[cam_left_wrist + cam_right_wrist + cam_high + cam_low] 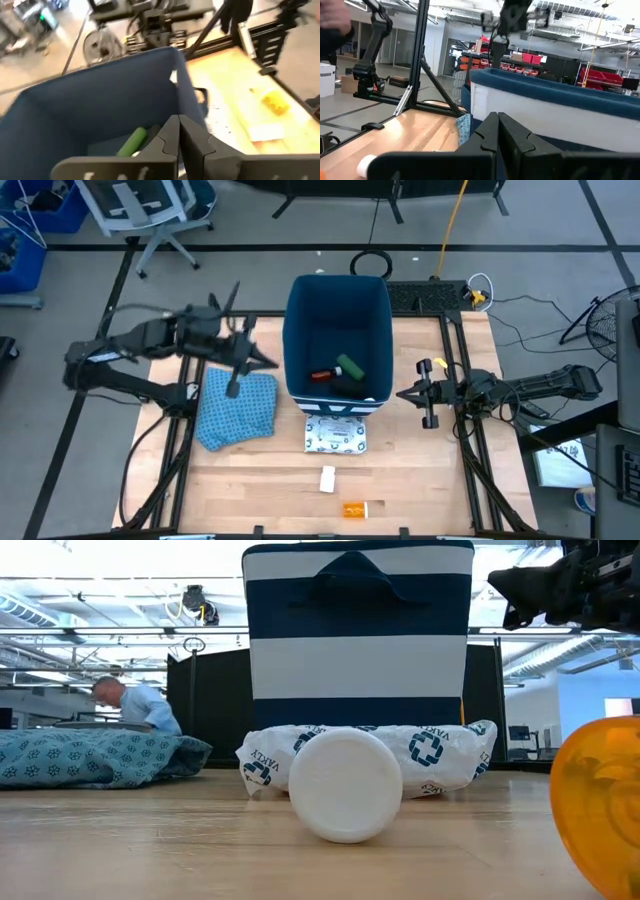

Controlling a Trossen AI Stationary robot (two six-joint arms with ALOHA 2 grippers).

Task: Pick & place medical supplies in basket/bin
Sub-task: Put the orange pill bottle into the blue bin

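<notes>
The tall dark-blue bin (338, 310) stands at the table's middle. It holds the green bar (350, 367), the red bottle (322, 375) and a black block (345, 387). The white black-patterned packet (335, 436) lies flat against the bin's near side. The white bottle (327, 478) and the orange bottle (355, 509) lie nearer the near edge. My left gripper (272, 363) is shut and empty, raised just left of the bin's left wall; its wrist view looks down on the green bar (132, 141). My right gripper (403, 394) is shut and empty, to the right of the bin.
A crumpled blue patterned cloth (237, 408) lies left of the bin, under my left arm. Black frame rails run along the table's left and right sides. Bare wood shows on both sides of the white bottle. A person (135, 700) is in the room beyond the table.
</notes>
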